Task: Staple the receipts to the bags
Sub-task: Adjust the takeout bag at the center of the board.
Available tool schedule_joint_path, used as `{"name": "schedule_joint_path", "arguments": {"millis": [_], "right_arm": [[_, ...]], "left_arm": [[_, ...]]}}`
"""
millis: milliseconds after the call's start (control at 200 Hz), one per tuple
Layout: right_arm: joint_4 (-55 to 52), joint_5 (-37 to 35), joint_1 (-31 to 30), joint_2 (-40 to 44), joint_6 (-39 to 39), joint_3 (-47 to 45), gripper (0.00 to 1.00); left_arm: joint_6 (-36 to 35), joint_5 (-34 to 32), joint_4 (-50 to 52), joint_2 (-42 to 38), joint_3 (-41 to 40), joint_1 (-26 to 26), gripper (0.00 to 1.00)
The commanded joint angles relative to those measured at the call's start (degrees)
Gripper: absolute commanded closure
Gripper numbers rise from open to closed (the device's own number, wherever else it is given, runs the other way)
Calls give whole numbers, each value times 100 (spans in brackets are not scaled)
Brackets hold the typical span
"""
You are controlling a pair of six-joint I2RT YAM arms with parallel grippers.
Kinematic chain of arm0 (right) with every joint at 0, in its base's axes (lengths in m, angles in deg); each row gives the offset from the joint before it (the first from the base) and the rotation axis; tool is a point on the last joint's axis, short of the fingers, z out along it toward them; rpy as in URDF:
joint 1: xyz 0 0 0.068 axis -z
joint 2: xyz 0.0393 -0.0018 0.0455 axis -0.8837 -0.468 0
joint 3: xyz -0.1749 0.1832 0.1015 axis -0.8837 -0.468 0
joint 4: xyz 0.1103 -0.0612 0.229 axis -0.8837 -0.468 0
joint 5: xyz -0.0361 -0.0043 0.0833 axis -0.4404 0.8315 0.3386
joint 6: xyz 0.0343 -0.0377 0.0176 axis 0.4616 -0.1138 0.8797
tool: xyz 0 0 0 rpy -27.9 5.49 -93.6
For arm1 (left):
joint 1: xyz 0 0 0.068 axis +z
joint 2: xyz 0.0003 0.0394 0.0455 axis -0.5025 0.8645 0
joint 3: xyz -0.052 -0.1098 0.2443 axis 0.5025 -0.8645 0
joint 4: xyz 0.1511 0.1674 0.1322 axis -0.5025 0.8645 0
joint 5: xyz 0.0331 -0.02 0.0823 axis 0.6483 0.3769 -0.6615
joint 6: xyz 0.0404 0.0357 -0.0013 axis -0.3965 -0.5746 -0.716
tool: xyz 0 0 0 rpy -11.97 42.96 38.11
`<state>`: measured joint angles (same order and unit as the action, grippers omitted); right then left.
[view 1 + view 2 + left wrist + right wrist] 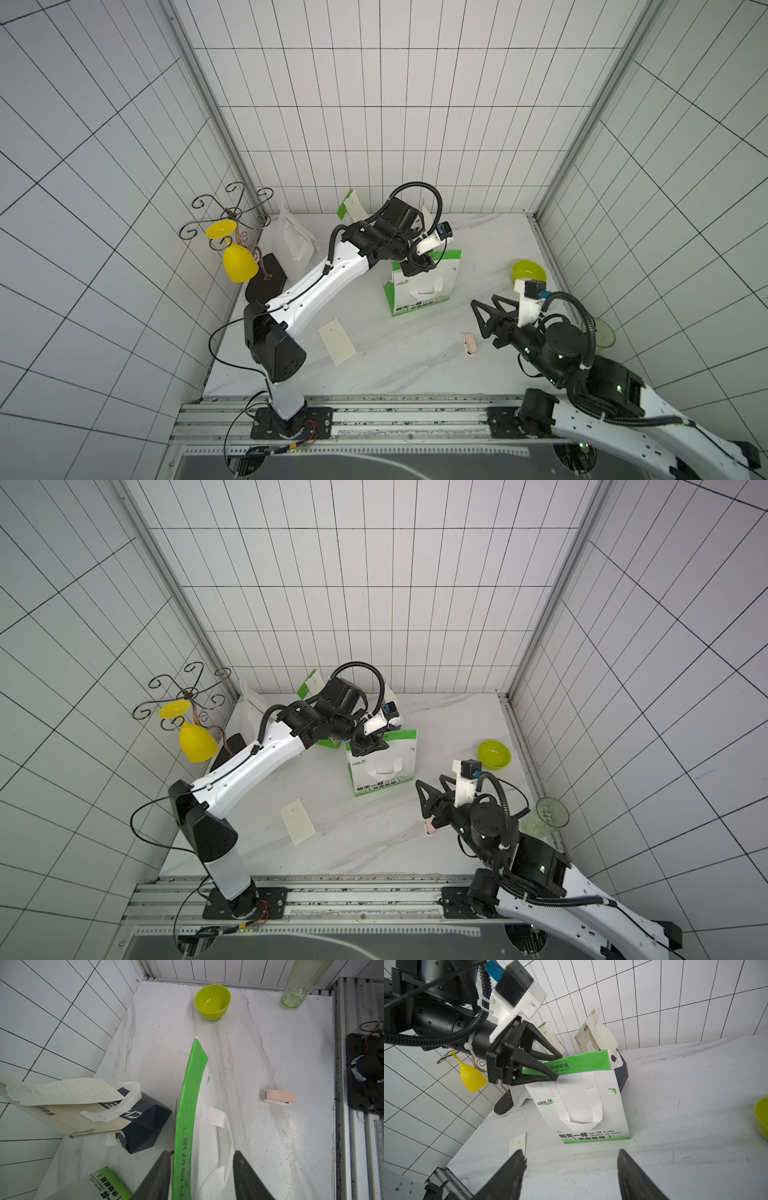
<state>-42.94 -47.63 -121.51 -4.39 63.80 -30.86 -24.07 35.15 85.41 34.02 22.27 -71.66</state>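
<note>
The green-and-white bag (424,291) is standing upright near the middle of the table (374,374). Taking the robot's rail as six o'clock, the loose receipt (336,341), probably the one meant for this bag, is lying flat at about eight o'clock from it. The left gripper (559,1068) is reaching over the bag's green top band with its jaws spread. One finger is sitting on each side of the rim, not pressed shut on it, likely steadying the bag or lining up a grip for stapling. The pink stapler (469,344) is lying at four o'clock, near the right gripper (483,300). That gripper is hovering empty with its jaws wide apart, probably placed to fetch the stapler. At twelve o'clock the navy bag (143,1124) is leaning by the wall with a second receipt (68,1091) draped over it. I cannot tell whether that one is stapled.
</note>
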Motion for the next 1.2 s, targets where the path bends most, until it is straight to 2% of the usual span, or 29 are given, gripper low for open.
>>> {"name": "schedule_joint_path", "arguments": {"millis": [0, 125, 470, 605, 680, 795, 895, 929, 999, 1069, 1194], "right_arm": [[-38, 20, -43, -48, 68, -143, 30], [2, 31, -43, -102, 23, -97, 30], [30, 169, -43, -229, -82, -16, 30], [126, 495, -40, -365, -259, -41, 30], [319, 1056, -42, -614, -471, -60, 31], [792, 1935, -77, -1210, -677, -136, 32], [1352, 2344, -206, -1664, -746, -261, 31], [1513, 2417, -296, -1870, -785, -249, 31], [1734, 2423, -607, -2432, -904, -144, 31], [1907, 2314, -1035, -3131, -1081, 79, 31], [2169, 2384, -1549, -4571, -1405, 684, 32]], "left_arm": [[65, -67, -221, -3, 214, 55, 46], [88, -165, -283, -22, 302, 77, 41], [150, -291, -527, -344, 230, 188, 39], [338, -428, -874, -698, 43, 187, 39], [681, -559, -1461, -1170, -326, 189, 39], [1522, -1134, -2916, -2238, -1442, 183, 35], [2347, -1693, -4019, -3304, -2558, 170, 32], [2665, -1932, -4328, -3668, -2922, 167, 28], [2865, -2034, -4616, -4345, -3458, 155, 26], [3156, -2469, -4684, -4921, -3809, 142, 26], [3377, -2743, -4497, -5675, -4076, 142, 26]]}}
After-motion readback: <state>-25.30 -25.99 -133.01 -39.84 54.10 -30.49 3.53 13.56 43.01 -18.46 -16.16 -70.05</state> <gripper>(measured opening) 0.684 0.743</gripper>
